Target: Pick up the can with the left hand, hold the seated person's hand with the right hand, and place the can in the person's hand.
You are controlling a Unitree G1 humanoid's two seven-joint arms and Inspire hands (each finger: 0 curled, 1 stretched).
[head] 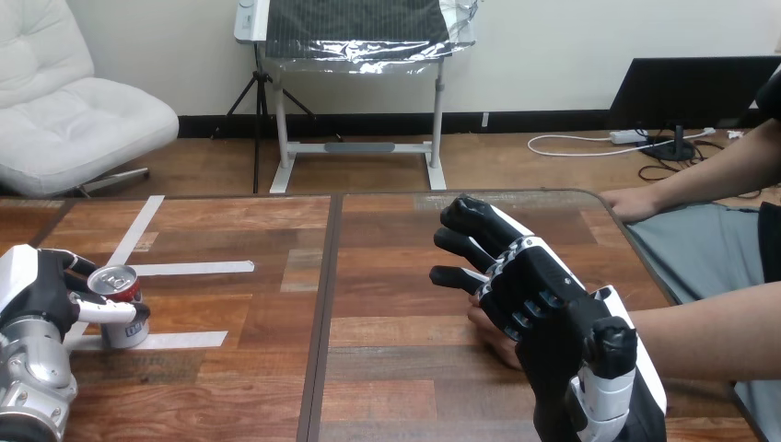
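A red and silver can (122,313) stands upright on the wooden table (276,387) at the far left, on a strip of white tape. My left hand (41,295) is curled round it, thumb across its front. My right hand (530,295) is at centre right, palm up, lying over the person's hand (490,337), which rests on the table beneath it with its fingertips showing at the lower left. My right fingers (456,244) reach out nearly straight past that hand, and none is seen wrapped round it. The person's forearm (709,341) comes in from the right.
Several white tape strips (193,268) mark the left half of the table. A dark seam (324,304) runs front to back between the two tabletops. The person's other hand (631,204) rests at the far right table edge.
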